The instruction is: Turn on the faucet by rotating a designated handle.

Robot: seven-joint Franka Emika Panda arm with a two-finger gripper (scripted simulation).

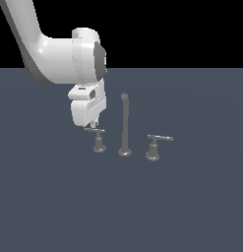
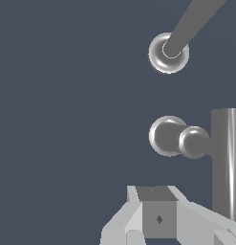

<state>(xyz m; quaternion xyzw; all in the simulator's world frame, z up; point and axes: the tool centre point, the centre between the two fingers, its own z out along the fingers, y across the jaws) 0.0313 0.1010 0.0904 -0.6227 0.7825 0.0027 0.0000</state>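
The faucet stands on the floor, its tall thin post (image 1: 125, 125) in the middle. The handle (image 1: 97, 139) is the smaller T-shaped lever on the exterior view's left of the post; its thin bar lies level on a short flared stem. My gripper (image 1: 95, 123) hangs right above that bar, its tips close to the bar or touching it, and looks shut and empty. In the wrist view the gripper (image 2: 157, 215) sits beside the handle's bar (image 2: 226, 162) and round stem (image 2: 167, 135), with the post's base (image 2: 168, 52) beyond.
The larger twin lever (image 1: 154, 145) stands on the exterior view's right of the post, its bar pointing right. The dark blue-grey floor (image 1: 54, 197) spreads all around the faucet set. My white arm comes down from the upper left.
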